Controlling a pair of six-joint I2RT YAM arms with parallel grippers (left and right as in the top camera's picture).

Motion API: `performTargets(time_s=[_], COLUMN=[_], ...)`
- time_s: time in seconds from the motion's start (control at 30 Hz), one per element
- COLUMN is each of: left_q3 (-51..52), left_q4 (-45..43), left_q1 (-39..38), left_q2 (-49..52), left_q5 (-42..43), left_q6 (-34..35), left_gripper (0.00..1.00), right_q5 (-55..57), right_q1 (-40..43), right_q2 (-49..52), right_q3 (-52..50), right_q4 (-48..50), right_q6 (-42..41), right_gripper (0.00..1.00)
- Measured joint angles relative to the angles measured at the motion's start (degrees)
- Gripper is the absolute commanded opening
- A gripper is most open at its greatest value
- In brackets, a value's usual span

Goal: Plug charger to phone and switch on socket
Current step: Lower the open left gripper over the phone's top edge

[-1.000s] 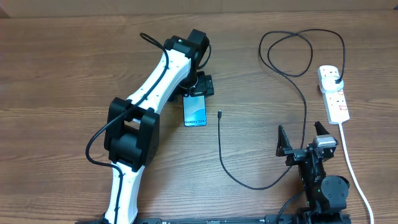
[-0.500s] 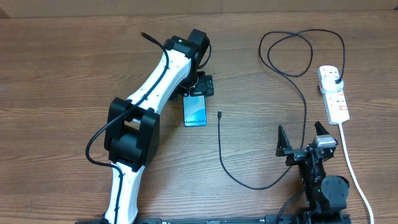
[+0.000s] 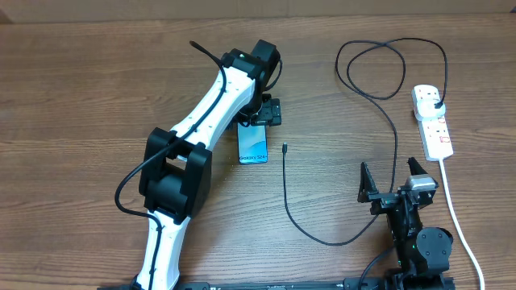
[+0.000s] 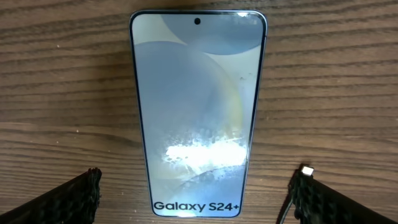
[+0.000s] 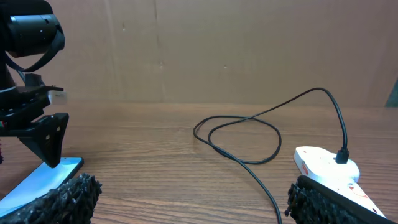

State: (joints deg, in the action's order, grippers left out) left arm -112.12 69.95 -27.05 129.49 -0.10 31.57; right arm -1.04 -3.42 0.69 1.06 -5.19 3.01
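The phone (image 3: 252,143) lies flat mid-table, screen lit, "Galaxy" text at its near end. In the left wrist view the phone (image 4: 198,106) fills the middle. My left gripper (image 3: 262,113) hovers over it, open and empty; its fingers (image 4: 196,199) stand either side of the Galaxy end. The charger's connector tip (image 3: 285,147) lies just right of the phone and shows by my right finger (image 4: 306,169). The black cable (image 3: 322,238) loops round to its plug (image 3: 436,102) in the white socket strip (image 3: 435,133). My right gripper (image 3: 395,181) is open and empty, raised near the front edge.
The socket's thick white cord (image 3: 459,225) runs down the right side past my right arm. In the right wrist view, my open fingers (image 5: 193,199) frame bare wood, with the cable loop (image 5: 249,134), socket strip (image 5: 323,165), and phone (image 5: 43,180) beyond. A brown wall stands behind the table.
My left wrist has shifted slightly to the right above the phone. Phone, cable, socket and right arm have not moved.
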Motion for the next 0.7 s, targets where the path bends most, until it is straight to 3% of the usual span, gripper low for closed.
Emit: performTargets(time_s=[0.7], left_q3=[0.0], left_q4=[-1.0], left_q1=[0.0], left_q2=[0.0], left_q5=[-0.9], left_q6=[1.3], left_gripper=[1.00], right_q5=[0.0], right_q1=[0.0], right_q2=[0.0], right_q3=[0.0], right_q4=[0.0], right_q6=[0.0], right_gripper=[1.00])
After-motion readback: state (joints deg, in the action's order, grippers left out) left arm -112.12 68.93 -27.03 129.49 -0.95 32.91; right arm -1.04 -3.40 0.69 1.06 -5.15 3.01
